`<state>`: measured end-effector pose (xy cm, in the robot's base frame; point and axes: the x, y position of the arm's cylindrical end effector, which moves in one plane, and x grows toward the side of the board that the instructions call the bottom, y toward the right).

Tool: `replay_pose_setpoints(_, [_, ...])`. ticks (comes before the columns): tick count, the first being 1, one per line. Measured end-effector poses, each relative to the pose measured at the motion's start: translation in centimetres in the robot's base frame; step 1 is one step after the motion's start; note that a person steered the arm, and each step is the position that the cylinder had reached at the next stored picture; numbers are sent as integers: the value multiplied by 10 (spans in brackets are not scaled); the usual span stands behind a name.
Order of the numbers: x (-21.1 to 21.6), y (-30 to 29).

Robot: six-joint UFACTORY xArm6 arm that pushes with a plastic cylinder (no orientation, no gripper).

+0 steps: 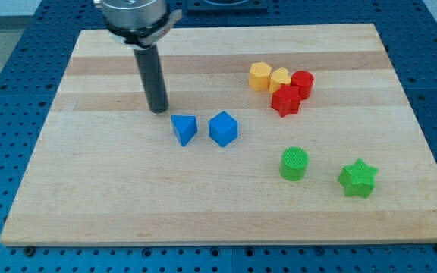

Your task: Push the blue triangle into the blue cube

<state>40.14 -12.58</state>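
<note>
With no claw to open or hold, our tip [158, 110] sits at ten o'clock of the blue triangle [183, 129]; pushing off-centre risks sliding it past the blue cube [223, 128].

Our rod stands upright at the view's upper left.
Our tip [158, 111] rests on the surface, the dark shaft rising straight into the round metal mount at the view's top edge.
</note>
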Motion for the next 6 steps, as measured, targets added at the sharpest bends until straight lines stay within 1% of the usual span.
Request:
replay_pose_setpoints(1, [22, -5])
replay_pose_setpoints(2, [49, 13])
replay_pose_setpoints(6, [50, 94])
